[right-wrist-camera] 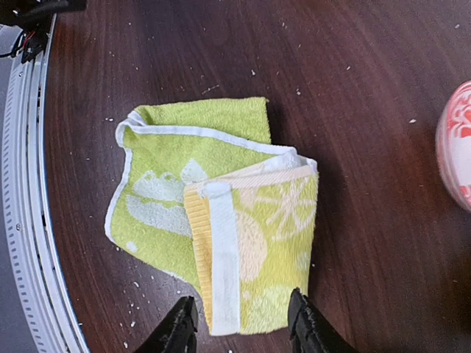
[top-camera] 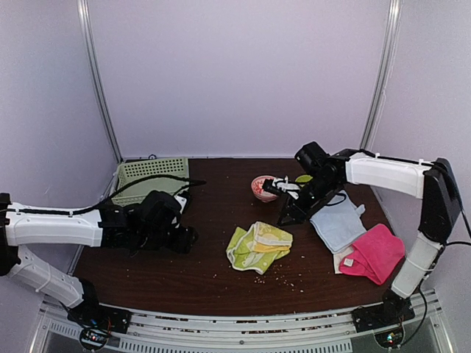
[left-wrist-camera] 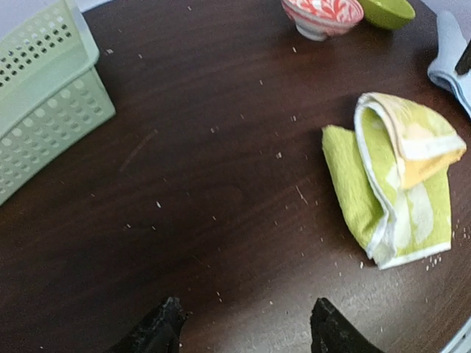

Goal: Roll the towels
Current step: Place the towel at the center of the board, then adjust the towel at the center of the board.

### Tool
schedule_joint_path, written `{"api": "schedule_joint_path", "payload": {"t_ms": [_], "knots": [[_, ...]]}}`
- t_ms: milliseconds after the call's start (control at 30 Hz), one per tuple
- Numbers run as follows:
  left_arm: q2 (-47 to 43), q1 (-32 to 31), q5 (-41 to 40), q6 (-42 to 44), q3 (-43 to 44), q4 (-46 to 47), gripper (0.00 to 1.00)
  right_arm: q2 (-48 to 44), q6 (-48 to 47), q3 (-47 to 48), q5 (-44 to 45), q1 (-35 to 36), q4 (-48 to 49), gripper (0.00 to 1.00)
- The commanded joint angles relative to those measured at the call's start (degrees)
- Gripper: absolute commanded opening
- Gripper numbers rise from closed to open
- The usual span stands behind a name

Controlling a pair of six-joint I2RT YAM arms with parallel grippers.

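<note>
- Towels lie toward the 3 o'clock half of the table (top-camera: 184, 283). The yellow towel (top-camera: 259, 247) is near the centre, the light blue towel (top-camera: 337, 223) at its 2 o'clock and the pink towel (top-camera: 375, 254) at its 3 o'clock. A sliver of cream towel (top-camera: 340, 259) shows under the pink one's edge.
- The right gripper (right-wrist-camera: 241, 298) hangs above the yellow towel's right end with its jaws partly apart and nothing in them. The left gripper (left-wrist-camera: 246, 305) has its jaws wide and is also empty, well off at the towel's 9 o'clock.
- The yellow towel is only loosely folded over itself, not a firm roll. With no jaw pressing it, the upper flap may spring back and undo the fold.
- If the right gripper comes down where it hangs, it may pinch only the top layer at the white hem. The layers below would then be left behind, giving a skewed roll.
- The red-patterned bowl (top-camera: 262, 188) and green bowl (top-camera: 303, 179) sit at 12 o'clock of the towel, close to the right wrist. A careless swing could knock either one.
- The right arm reaches over the blue towel, so a low pass could drag or crumple it.
- Crumbs (left-wrist-camera: 298, 193) dot the wood around the yellow towel and could get rolled into the cloth.
- The pink towel lies near the table's 4 o'clock corner, and a sideways tug might send it over the edge.
</note>
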Motion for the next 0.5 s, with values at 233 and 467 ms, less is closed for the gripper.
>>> {"api": "schedule_joint_path", "payload": {"t_ms": [233,467], "knots": [[1.4,-0.6,14.0,0.6,-2.4,0.2,0.73,-9.7,3.1,-12.9,12.0,4.3,7.1,0.42],[4.6,-0.7,17.4,0.5,-4.7,9.3,0.69,-9.7,1.6,-14.9,10.5,5.1,8.3,0.43]]}}
